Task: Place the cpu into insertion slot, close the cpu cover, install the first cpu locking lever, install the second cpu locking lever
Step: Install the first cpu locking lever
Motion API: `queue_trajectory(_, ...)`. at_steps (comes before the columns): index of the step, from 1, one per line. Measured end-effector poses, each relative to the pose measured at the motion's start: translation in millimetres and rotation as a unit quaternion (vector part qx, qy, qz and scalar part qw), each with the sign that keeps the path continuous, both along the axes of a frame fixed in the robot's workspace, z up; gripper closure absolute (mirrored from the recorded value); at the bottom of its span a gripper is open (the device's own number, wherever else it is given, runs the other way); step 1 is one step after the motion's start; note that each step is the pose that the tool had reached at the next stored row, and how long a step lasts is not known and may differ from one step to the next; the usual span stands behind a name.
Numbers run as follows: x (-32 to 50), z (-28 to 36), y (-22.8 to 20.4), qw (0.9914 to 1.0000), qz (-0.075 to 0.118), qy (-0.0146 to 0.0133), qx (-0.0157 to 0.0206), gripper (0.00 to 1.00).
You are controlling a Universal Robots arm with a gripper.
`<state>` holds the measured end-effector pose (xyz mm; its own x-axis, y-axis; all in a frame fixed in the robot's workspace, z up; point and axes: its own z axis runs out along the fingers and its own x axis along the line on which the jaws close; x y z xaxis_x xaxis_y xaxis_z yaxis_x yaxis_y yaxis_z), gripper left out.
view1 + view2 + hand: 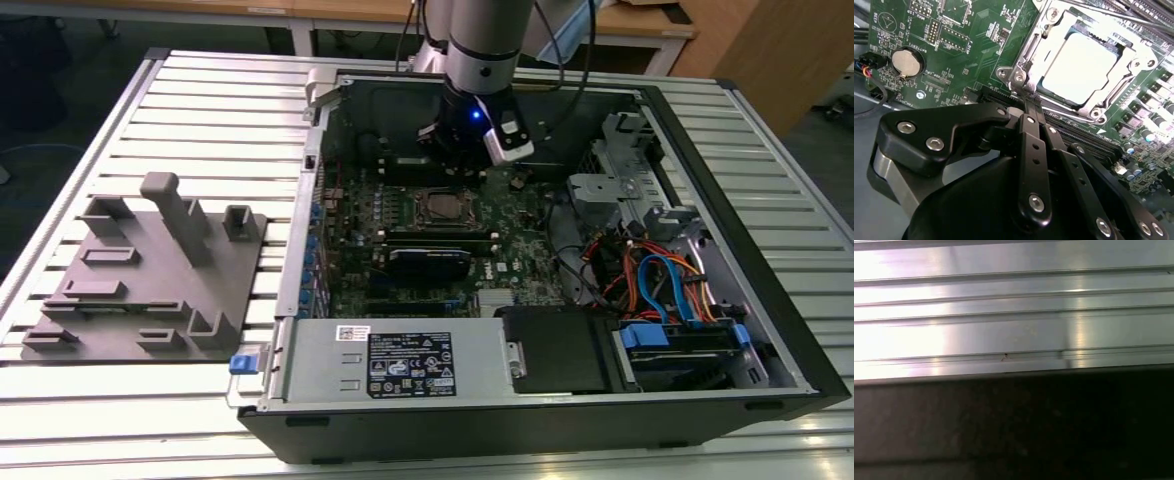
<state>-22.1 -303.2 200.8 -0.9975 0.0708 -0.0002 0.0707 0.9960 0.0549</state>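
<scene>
The cpu sits in the insertion slot with the cpu cover shut down around it, so I judge the work to be at the locking levers. At the slot's 7 o'clock corner in the second wrist view, the gripper has its fingers pressed together, holding nothing visible. A lever must be caught, swung down and hooked under its catch.

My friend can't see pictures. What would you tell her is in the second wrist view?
A black gripper with its fingers pressed together sits just beside a computer's cpu, a shiny silver square lying in the insertion slot with the silver cpu cover framing it. Around them is the green circuit board, with a round coin battery off to one side.
</scene>
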Motion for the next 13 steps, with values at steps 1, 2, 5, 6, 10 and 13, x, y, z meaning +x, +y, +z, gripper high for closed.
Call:
queue_trajectory(1,0.0,0.9,0.0,1.00000,0.000,0.0000,0.0000,0.90)
queue_trajectory(2,0.0,1.9,0.0,1.00000,0.000,0.0000,0.0000,0.90)
queue_trajectory(5,0.0,3.1,0.1,1.00000,0.000,-0.0001,0.0002,0.90)
queue_trajectory(6,0.0,3.1,0.1,1.00000,0.000,-0.0001,0.0003,0.90)
queue_trajectory(10,0.1,1.1,-0.6,1.00000,0.000,0.0000,-0.0013,0.90)
queue_trajectory(13,0.3,-0.8,-1.9,1.00000,0.000,0.0001,-0.0022,0.90)
